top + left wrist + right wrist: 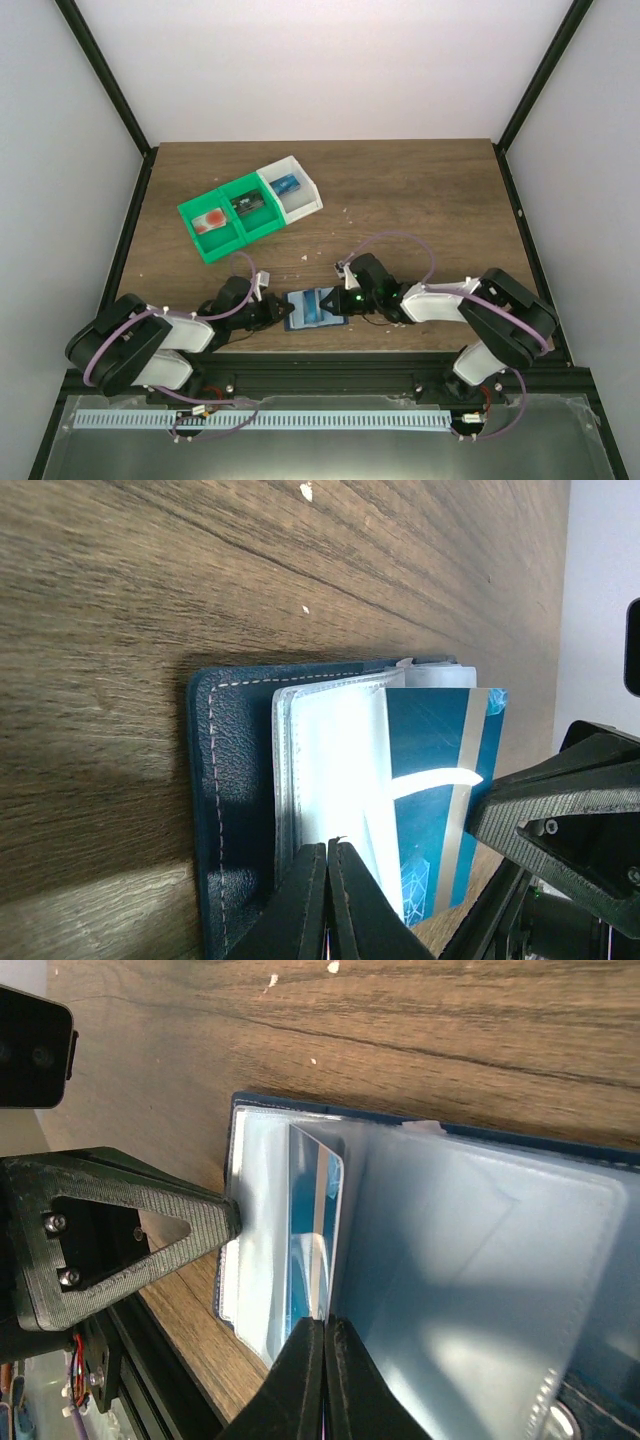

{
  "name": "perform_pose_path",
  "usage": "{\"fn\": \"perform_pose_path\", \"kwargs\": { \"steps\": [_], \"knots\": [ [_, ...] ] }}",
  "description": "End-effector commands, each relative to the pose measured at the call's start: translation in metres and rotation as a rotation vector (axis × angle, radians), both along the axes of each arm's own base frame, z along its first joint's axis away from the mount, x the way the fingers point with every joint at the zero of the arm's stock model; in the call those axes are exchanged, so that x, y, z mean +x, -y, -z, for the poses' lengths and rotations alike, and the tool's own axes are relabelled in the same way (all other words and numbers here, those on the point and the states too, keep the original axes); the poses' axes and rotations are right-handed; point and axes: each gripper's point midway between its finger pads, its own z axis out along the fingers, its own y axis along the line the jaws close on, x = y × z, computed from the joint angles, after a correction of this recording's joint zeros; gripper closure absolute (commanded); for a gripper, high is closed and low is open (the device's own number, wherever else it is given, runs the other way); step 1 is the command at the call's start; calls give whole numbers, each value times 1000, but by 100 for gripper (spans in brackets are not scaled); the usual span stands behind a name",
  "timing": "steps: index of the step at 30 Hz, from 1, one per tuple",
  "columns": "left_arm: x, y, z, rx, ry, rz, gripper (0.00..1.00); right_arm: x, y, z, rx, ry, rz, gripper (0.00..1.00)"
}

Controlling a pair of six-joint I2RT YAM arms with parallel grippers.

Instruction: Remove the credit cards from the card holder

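The dark navy card holder (312,310) lies open near the table's front edge, between my two grippers. In the left wrist view its navy cover (235,780) lies flat, with pale clear sleeves on top. My left gripper (328,848) is shut on the edge of a sleeve. A blue credit card (435,780) with a silver stripe sticks partway out of a sleeve toward the right. My right gripper (325,1325) is shut on that card's (315,1225) near edge, beside the grey-blue inner flap (480,1250). From above, the left gripper (283,309) and right gripper (344,301) meet the holder from opposite sides.
A green tray (262,226) with an attached white tray (308,200) stands at the back left, each compartment holding a card. The table's front rail (320,375) runs just in front of the holder. Small white crumbs (306,492) lie on the wood.
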Motion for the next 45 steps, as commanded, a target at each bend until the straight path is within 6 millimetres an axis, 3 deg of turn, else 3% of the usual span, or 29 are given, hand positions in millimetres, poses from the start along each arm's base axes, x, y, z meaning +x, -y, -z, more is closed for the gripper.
{"fn": "perform_pose_path", "kwargs": {
  "steps": [1,8,16,20,24,28,34,40,45],
  "knots": [
    [-2,-7,10,50,-16,-11,95,4,18,6,-59,5,47,100],
    [2,-3,1,36,8,-8,88,10,28,-11,-87,52,86,99],
    [20,10,-35,3,98,3,56,10,34,-31,-74,73,112,99],
    [31,14,-57,36,171,29,49,12,38,-40,-86,67,144,100],
    [36,18,-81,68,263,78,48,13,35,-67,-35,42,183,100],
    [37,26,-117,61,414,128,48,21,45,-86,-62,-41,330,99],
    [16,36,-169,80,799,199,52,26,47,-115,-59,-207,490,100],
    [-15,40,-193,93,1081,338,55,24,39,-142,59,-399,564,99],
    [-25,37,-195,127,1198,398,55,27,35,-158,138,-480,581,99]
  ]
}}
